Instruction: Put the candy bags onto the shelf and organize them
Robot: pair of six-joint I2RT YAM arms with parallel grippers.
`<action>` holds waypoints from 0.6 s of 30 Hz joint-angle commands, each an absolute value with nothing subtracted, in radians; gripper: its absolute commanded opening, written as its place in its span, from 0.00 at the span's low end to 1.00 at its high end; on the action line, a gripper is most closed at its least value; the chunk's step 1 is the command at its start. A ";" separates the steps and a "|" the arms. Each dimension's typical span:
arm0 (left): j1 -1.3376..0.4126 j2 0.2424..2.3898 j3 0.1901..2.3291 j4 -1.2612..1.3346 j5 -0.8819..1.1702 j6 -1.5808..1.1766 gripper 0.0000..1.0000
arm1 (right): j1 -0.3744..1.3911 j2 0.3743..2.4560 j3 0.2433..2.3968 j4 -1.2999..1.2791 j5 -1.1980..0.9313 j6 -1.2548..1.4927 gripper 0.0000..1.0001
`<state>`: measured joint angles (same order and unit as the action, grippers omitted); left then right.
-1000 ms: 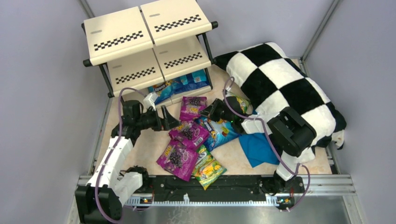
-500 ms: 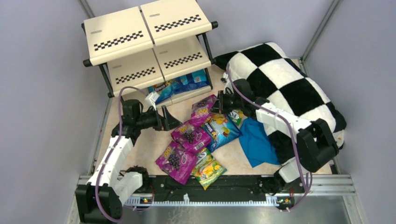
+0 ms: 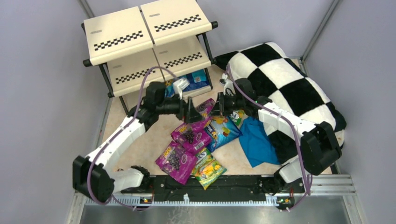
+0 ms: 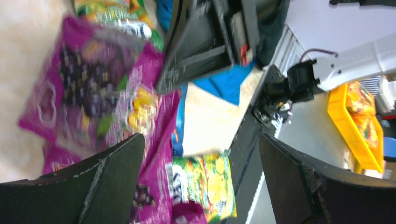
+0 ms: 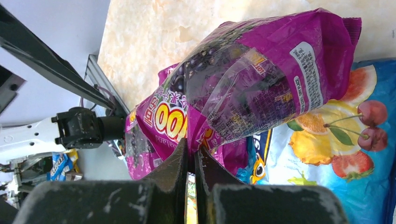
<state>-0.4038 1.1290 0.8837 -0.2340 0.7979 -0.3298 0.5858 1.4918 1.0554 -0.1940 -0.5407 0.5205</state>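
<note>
Here, the right gripper point(image 5: 191, 148) has its fingers pinched tight on the edge of a glossy magenta-purple grape candy bag point(image 5: 261, 70), raised over the other candy packets point(image 3: 180, 158). The left gripper point(image 3: 192, 110) faces it, spread wide and empty. The cream three-tier shelf point(image 3: 140, 32) stands just behind. This looks like the carrying step; next the bag needs swinging onto a tier.

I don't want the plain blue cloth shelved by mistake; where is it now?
In the top view the blue cloth lies right of centre, between the blue candy bag and the checkered pillow, its far edge under the right arm.
</note>
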 commanded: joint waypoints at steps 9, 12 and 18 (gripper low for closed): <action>-0.565 1.247 1.124 -0.407 0.591 -0.044 0.86 | 0.589 1.450 1.151 -0.158 -0.616 0.623 0.00; -0.571 1.211 1.072 -0.377 0.594 -0.008 0.89 | 0.589 1.492 1.205 -0.197 -0.614 0.617 0.00; -0.611 1.289 1.028 -0.435 0.348 0.011 0.90 | 0.589 1.555 1.283 -0.252 -0.636 0.628 0.00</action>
